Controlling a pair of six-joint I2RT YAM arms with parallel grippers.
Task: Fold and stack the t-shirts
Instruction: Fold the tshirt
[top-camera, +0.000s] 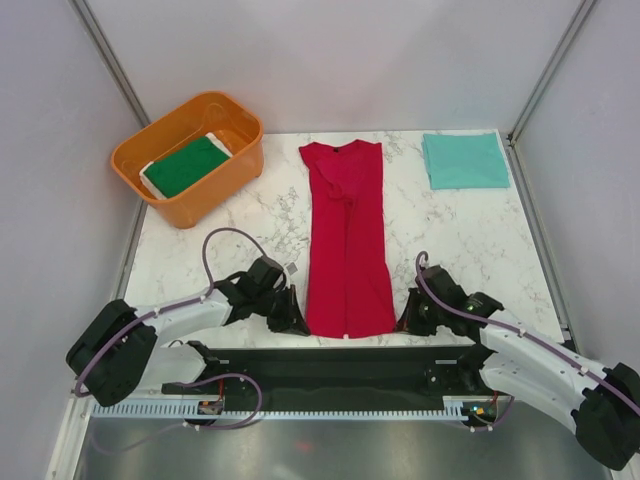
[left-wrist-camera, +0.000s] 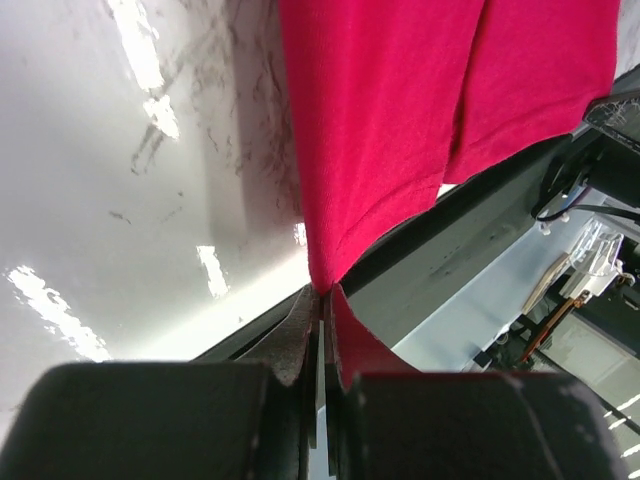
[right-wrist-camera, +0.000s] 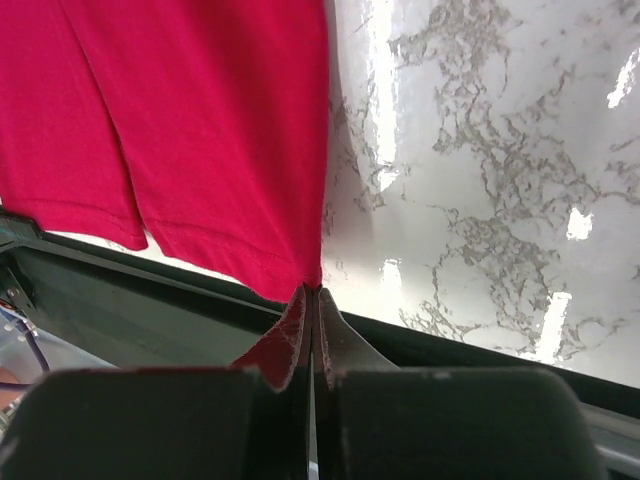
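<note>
Mounting plate: we see a black plate (top-camera: 330, 375) along the near edge of the table, between the two arm bases.
Left gripper: the left gripper (top-camera: 297, 322) sits low at the near-left corner of the red t-shirt (top-camera: 345, 240). In the wrist view its fingers (left-wrist-camera: 298, 340) are pressed together with red cloth pinched between their tips.
Right gripper: the right gripper (top-camera: 408, 318) sits low at the near-right corner of the same shirt. Its fingers (right-wrist-camera: 335, 335) are closed on the hem corner, and red fabric shows in the seam between them.
Red t-shirt, hem: it lies at the near edge of the marble table (top-camera: 450, 240), and each of its two corners is clamped by one gripper.
Red t-shirt, body: we note a long narrow strip at the centre of the table, with the side edges folded inward and meeting along the middle. It runs straight away from the arms.
Red t-shirt, collar: it is at the far end, pointing toward the back wall.
Orange tub: the orange tub (top-camera: 200, 205) stands at the far left, well apart from the red shirt.
Green t-shirt: the green t-shirt (top-camera: 187, 165) lies folded inside the tub, with a white edge showing around it.
Teal t-shirt: the teal t-shirt (top-camera: 465, 160) lies folded into a flat rectangle at the far-right corner of the table, well apart from the red shirt.
</note>
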